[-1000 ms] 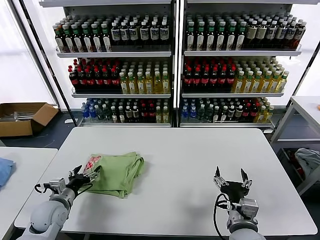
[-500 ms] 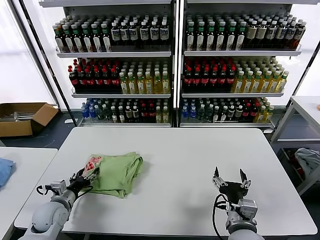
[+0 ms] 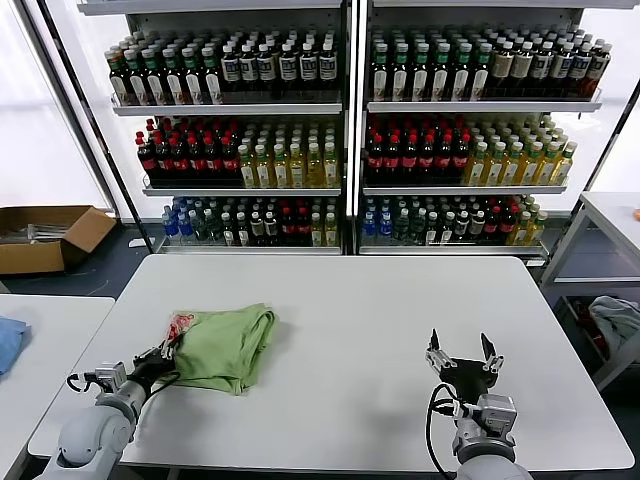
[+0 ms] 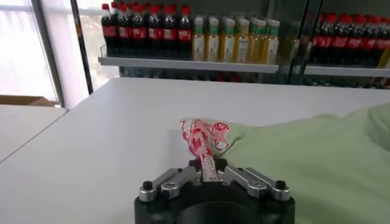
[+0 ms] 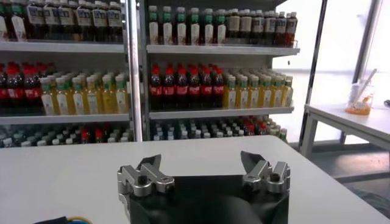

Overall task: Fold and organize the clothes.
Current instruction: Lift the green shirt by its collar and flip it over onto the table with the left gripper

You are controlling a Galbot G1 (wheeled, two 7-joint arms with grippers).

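Observation:
The light green polo shirt (image 3: 222, 343) lies folded into a compact bundle on the white table (image 3: 350, 300), left of centre. Its red-and-white printed graphic (image 3: 180, 323) shows at the far left corner. My left gripper (image 3: 160, 357) is low at the shirt's left edge, shut on the printed corner of the fabric. In the left wrist view the printed fabric (image 4: 204, 141) runs into the closed jaws of the left gripper (image 4: 208, 173), with green cloth (image 4: 317, 158) spreading beside it. My right gripper (image 3: 460, 350) hovers open and empty over the table's right front; it also shows in the right wrist view (image 5: 203, 164).
Shelves of bottles (image 3: 340, 130) stand behind the table. A second table (image 3: 40, 340) sits at the left with a blue cloth (image 3: 8, 338) on it. A cardboard box (image 3: 45, 235) lies on the floor. A grey-white bundle (image 3: 615, 320) sits at the right.
My left gripper has lowered and closed on the shirt's printed corner; the bundle lies almost where it was. The right gripper has barely moved.

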